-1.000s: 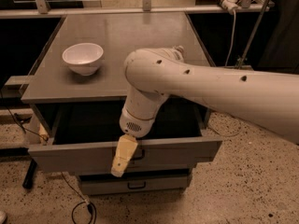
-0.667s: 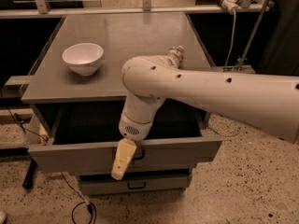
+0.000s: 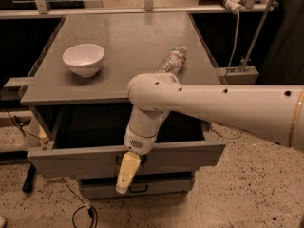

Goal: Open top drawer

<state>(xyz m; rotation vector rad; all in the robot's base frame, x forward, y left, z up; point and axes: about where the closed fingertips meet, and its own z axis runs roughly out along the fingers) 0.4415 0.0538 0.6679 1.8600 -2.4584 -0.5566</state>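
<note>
The wide grey top drawer [image 3: 190,153] stands well out from under the grey worktop [image 3: 133,37], its dark tray interior open to view just behind and above the pincer. The tan-tipped pincer [image 3: 127,172] hangs against the middle of the drawer's front panel, its tip pointing down and slightly left over the narrower grey drawer [image 3: 161,184] below. The black bar handle is behind it, but the pincer is open, not clamped on the handle. The bulky white arm [image 3: 228,108] comes in from the pincer's right and bends down over the drawer's opening.

The drawer looks most of the way out, so the step in hand seems to be finishing the pull. To do that well, the draw should run straight toward the camera, in line with the drawer's side rails. The front panel already looks a little skewed, and a sideways tug may bind it. The pull should slow near the end of travel so the drawer does not jolt against its stop.

Far behind the pincer on the worktop, a white round bowl [image 3: 83,59] sits to its left. A clear plastic bottle [image 3: 173,60] lies on its side to its right. A jolt could set the bottle rolling.
</note>
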